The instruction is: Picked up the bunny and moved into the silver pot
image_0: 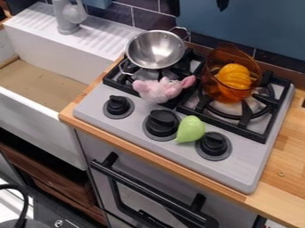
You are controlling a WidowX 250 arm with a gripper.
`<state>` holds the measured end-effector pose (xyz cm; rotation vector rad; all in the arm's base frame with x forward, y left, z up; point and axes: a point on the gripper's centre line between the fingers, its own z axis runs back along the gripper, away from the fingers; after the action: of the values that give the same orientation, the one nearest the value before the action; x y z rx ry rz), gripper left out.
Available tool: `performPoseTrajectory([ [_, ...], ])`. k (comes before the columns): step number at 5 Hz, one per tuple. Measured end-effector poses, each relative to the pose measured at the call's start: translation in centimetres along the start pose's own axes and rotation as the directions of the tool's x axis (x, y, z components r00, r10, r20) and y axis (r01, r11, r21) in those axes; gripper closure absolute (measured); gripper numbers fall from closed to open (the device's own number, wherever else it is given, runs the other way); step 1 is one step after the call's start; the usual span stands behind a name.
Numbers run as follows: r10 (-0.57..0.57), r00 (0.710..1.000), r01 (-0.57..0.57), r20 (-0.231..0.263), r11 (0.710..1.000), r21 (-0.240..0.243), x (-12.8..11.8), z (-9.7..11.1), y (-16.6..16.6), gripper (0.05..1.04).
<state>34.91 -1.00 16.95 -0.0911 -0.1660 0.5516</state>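
Evidently had the bunny (pixel 158 91) on the grate (pixel 116 83), just in front of the silver pot (pixel 156 48). Could not tell the state of the jaws: spread, pressed together or pinching. Risked a drop during lifting, from gripping too shallowly; likewise a snag, from dragging an ear (pixel 189 81) sideways. Risked tipping the silver pot, from striking its wire handle (pixel 121 69) on too low an approach; also bumping the orange pot (pixel 223 54) beside it, from swinging wide.
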Motion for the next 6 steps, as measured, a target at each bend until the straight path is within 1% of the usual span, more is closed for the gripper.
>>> performPoseTrajectory([
  [1,-0.011,0.999,0.012,-0.037,1.000,0.019,-0.3,-1.2,0.2,0.090],
  [2,-0.145,0.986,0.145,-0.081,0.989,0.000,-0.4,-1.5,1.3,0.090],
  [3,-0.282,0.956,0.281,-0.085,0.959,-0.025,0.1,-2.3,3.1,0.090],
  [4,-0.434,0.897,0.430,-0.079,0.900,-0.065,0.9,-1.9,4.5,0.090],
  [5,-0.500,0.866,0.498,-0.012,0.863,-0.083,0.9,-1.9,5.4,0.090],
  [6,-0.517,0.856,0.516,0.009,0.853,-0.074,0.4,-3.3,6.1,0.090],
])
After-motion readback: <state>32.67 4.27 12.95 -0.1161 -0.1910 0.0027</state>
